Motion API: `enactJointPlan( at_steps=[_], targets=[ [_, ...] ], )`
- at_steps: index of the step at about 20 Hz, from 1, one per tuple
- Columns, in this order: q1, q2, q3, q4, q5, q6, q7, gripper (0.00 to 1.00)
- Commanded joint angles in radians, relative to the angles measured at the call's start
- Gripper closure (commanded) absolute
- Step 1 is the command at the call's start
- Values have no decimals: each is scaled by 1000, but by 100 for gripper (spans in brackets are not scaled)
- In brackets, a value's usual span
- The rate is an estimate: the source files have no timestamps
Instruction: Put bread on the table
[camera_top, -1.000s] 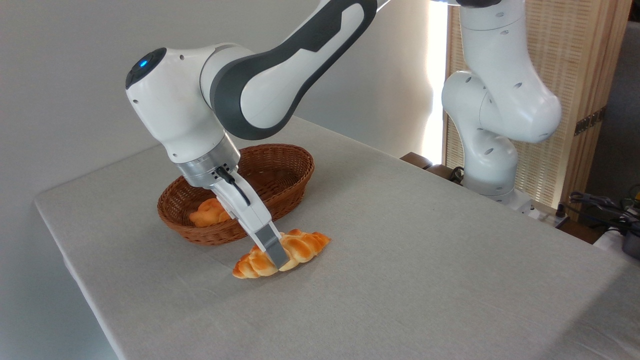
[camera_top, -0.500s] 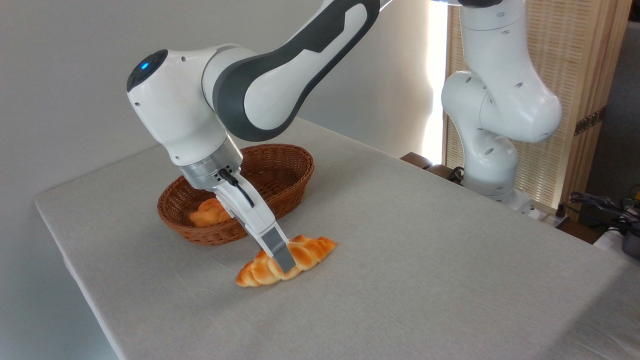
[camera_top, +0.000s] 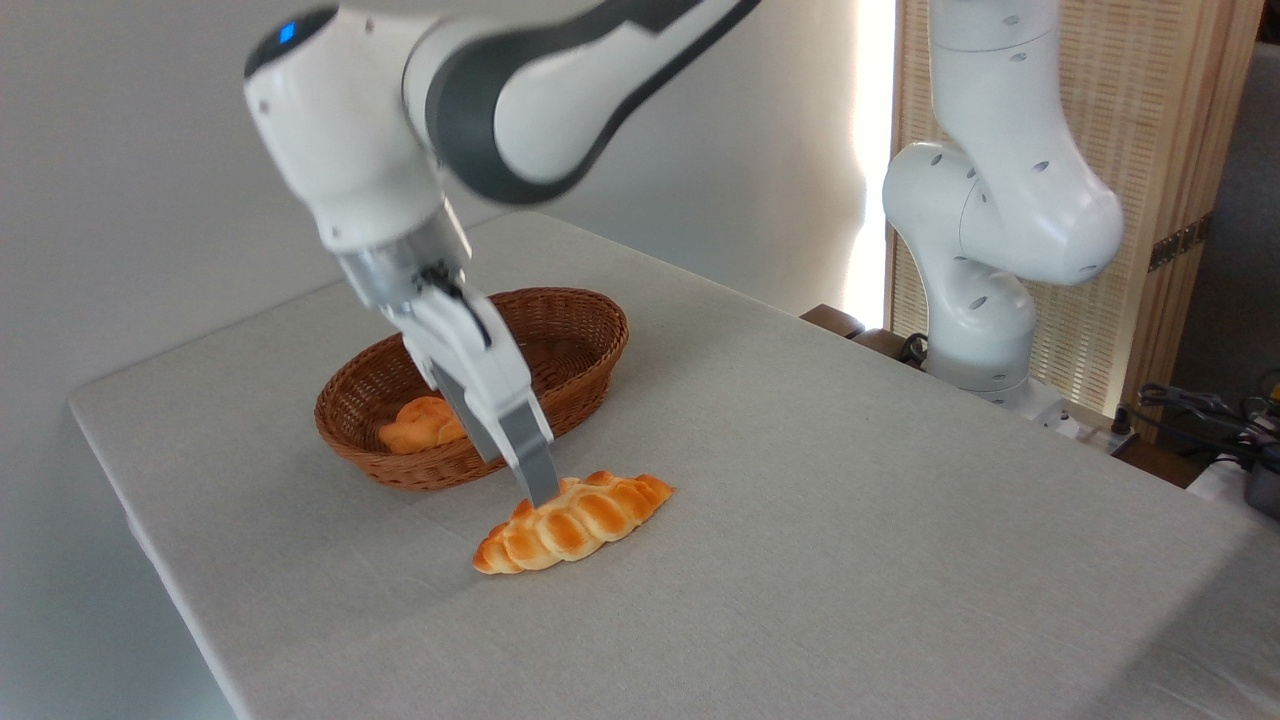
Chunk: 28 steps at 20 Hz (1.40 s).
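Grey-beige cloth covers the surface (camera_top: 850, 520), where the long braided golden-brown bread (camera_top: 573, 521) lies flat beside the brown oval wicker basket (camera_top: 560, 395), free of the gripper (camera_top: 540, 488) just above, whose jaws are fully open, so placing looks done.

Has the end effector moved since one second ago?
Yes. The end effector has risen off the bread lying on the table, judged against the fixed basket.
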Motion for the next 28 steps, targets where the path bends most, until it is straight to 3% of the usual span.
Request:
enactJointPlan(
  at_steps=[1,3,6,10,13,16,28],
  targets=[
    [36,-86,4,15,-78,-8,8,0],
    [58,-104,4,70,-107,-8,13,0],
    [59,-103,5,159,-111,-18,10,0],
    [59,-106,4,191,-112,-95,8,0],
    [58,-107,12,198,-104,-114,11,0],
    [32,-129,88,196,-111,-117,16,0],
    [4,-129,111,196,-95,-167,16,0]
  ],
)
